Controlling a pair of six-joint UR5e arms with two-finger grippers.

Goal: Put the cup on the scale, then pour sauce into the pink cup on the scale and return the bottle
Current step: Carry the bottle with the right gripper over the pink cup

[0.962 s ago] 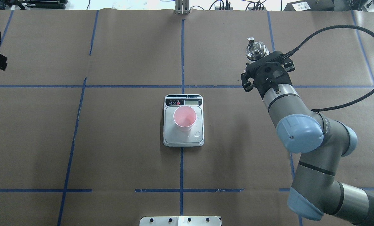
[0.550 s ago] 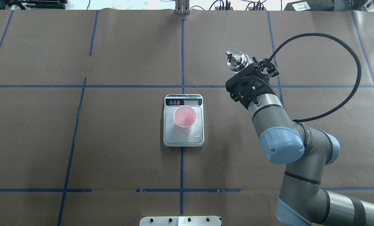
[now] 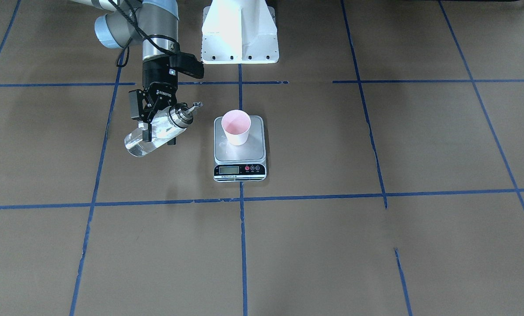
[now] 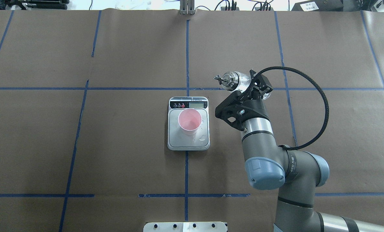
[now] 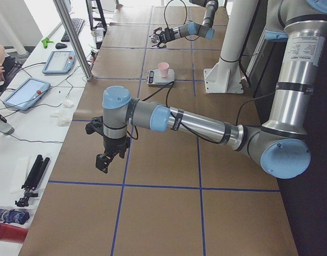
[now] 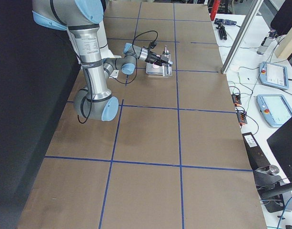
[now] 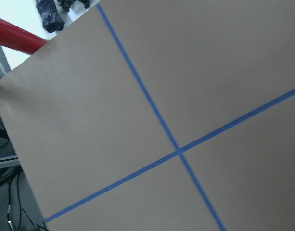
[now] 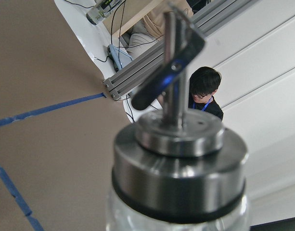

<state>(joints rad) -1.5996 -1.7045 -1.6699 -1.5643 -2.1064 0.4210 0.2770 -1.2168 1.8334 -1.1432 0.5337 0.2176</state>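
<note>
The pale pink cup (image 4: 189, 120) stands upright on the silver scale (image 4: 188, 143); both also show in the front view, cup (image 3: 236, 127) on scale (image 3: 240, 152). My right gripper (image 3: 158, 134) is shut on the clear glass bottle (image 3: 136, 145), held tilted in the air to the robot's right of the scale and apart from it. Its pourer spout (image 3: 195, 105) points toward the cup. The overhead view shows the bottle (image 4: 235, 80) beyond the scale's far right corner. Clear liquid sits in the bottle's low end. My left gripper (image 5: 106, 160) hangs far off over bare paper; it is open.
Drops of liquid (image 4: 202, 138) lie on the scale's platform beside the cup. The robot's white base (image 3: 240, 30) stands behind the scale. Brown paper with blue tape lines covers the table. A side table with tablets (image 5: 24, 93) and an aluminium post (image 5: 72, 37) lie beyond the far edge.
My right arm has carried the bottle left and nearer, toward the scale, and tilted it spout-first toward the cup. The left gripper has left the overhead view.
</note>
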